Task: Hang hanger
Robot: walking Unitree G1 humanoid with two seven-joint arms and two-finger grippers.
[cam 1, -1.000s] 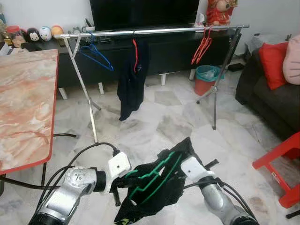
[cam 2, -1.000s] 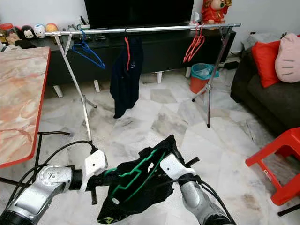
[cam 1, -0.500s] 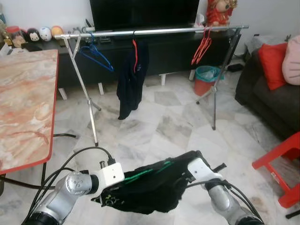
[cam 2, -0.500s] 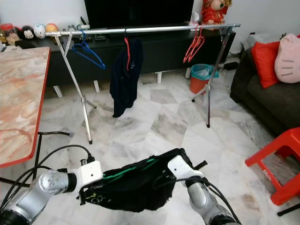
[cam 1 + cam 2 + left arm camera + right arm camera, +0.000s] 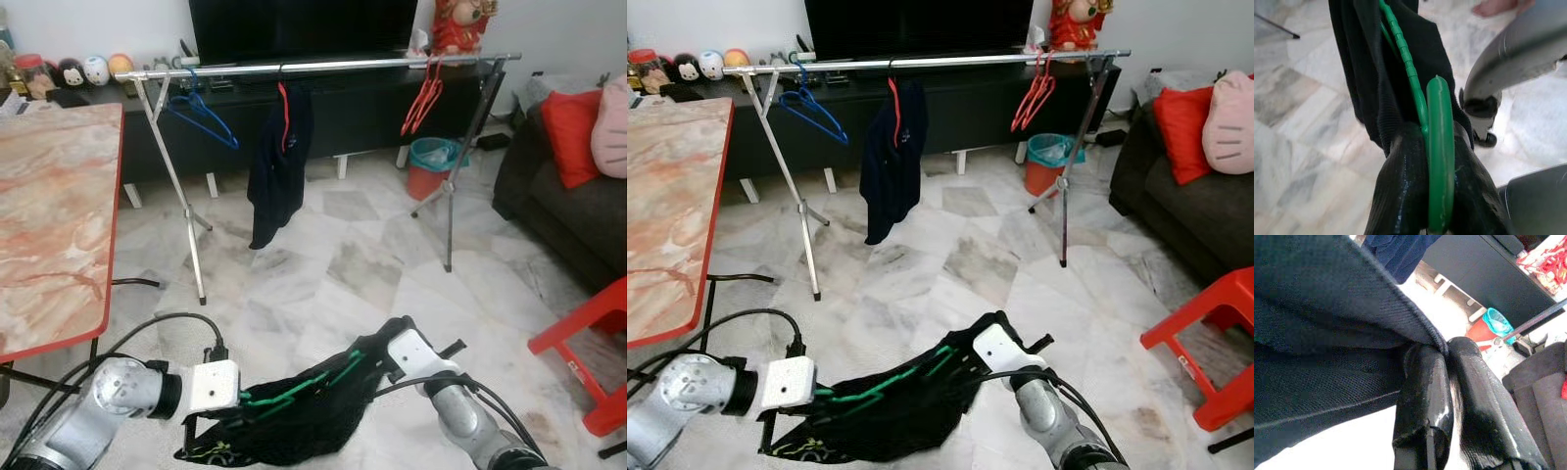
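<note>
A green hanger (image 5: 304, 384) threaded through a black garment (image 5: 294, 426) is stretched low over the floor between my two grippers. My left gripper (image 5: 240, 401) is shut on the hanger's green hook (image 5: 1441, 161), which sits between its black fingers (image 5: 1400, 186). My right gripper (image 5: 384, 354) is shut on the garment's edge (image 5: 1327, 333), with the cloth pinched between the fingers (image 5: 1422, 382). The silver rail (image 5: 333, 66) of the drying rack runs across the far side of the room, well ahead of both grippers.
On the rail hang a blue hanger (image 5: 201, 113), a dark garment (image 5: 277, 166) on a red hanger and a few red hangers (image 5: 421, 98). A marble table (image 5: 49, 215) stands left. A red stool (image 5: 588, 343), sofa (image 5: 558, 206) and teal bin (image 5: 431, 162) stand right.
My left gripper has dropped lower and drawn left with the hanger's hook. The garment, bunched upright a second ago, now sags flat between the grippers. The right gripper has barely moved.
</note>
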